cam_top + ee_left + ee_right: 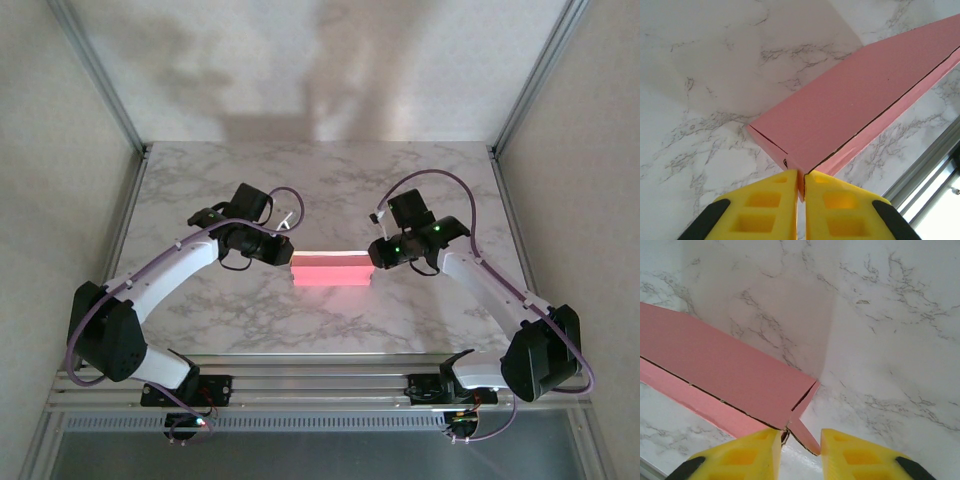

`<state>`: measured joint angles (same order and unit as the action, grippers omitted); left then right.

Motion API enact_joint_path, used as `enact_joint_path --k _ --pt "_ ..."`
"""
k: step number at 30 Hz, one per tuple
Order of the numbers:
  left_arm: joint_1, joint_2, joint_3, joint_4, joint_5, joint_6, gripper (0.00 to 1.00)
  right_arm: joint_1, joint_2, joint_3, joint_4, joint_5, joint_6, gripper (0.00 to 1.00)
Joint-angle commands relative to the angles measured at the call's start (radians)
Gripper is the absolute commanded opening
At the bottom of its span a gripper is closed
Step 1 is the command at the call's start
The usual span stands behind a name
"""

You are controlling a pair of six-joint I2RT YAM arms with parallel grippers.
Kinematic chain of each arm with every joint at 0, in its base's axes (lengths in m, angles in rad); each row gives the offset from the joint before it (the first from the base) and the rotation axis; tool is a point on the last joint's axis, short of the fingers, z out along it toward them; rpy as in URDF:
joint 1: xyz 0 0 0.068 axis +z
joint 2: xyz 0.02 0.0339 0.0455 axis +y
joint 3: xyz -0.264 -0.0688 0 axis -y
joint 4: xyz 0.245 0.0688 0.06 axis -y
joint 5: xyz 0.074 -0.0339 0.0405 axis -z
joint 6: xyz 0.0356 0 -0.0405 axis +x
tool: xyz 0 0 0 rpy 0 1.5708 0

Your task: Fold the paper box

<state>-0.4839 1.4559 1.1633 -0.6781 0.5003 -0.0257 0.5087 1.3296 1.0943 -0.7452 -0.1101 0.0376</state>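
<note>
Across the middle of the marble table [200, 190], seen from the top camera, the paper box [331, 270] lies as a long pink slab, its length running left to right between my two wrists. My left gripper [288, 256] meets the box's left end and my right gripper [374, 258] meets its right end, with both arms angled inward from their bases at the near edge. From this height I cannot tell how either pair of jaws stands. At the left wrist camera, my left fingers [772, 202] are pressed together on a thin pink edge at the box's near corner, with only the card's thickness between the yellow pads. The box runs away up and to the right, with a dark seam line along its length. An aluminium rail [922, 172] crosses the lower right corner. At the right wrist camera, my right fingers [747, 455] stand narrowly apart. A small pink flap [805, 432] projects from the box's corner into the gap, close beside one pad and clear of the other. Whether the nearer pad touches the flap, I cannot tell.
</note>
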Motion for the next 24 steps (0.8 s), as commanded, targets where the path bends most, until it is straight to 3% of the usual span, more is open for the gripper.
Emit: enact_joint_path --k 1,10,24 --pt "-0.010 0.006 0.024 0.001 0.010 -0.030 0.10 0.008 -0.007 0.032 -0.002 -0.030 0.000 0.23" --pt "-0.010 0.003 0.001 0.063 0.023 -0.184 0.05 0.030 -0.006 0.018 0.010 -0.018 0.067 0.07" --pt "-0.016 -0.035 -0.062 0.151 0.010 -0.275 0.06 0.049 -0.009 -0.003 0.040 0.005 0.240 0.03"
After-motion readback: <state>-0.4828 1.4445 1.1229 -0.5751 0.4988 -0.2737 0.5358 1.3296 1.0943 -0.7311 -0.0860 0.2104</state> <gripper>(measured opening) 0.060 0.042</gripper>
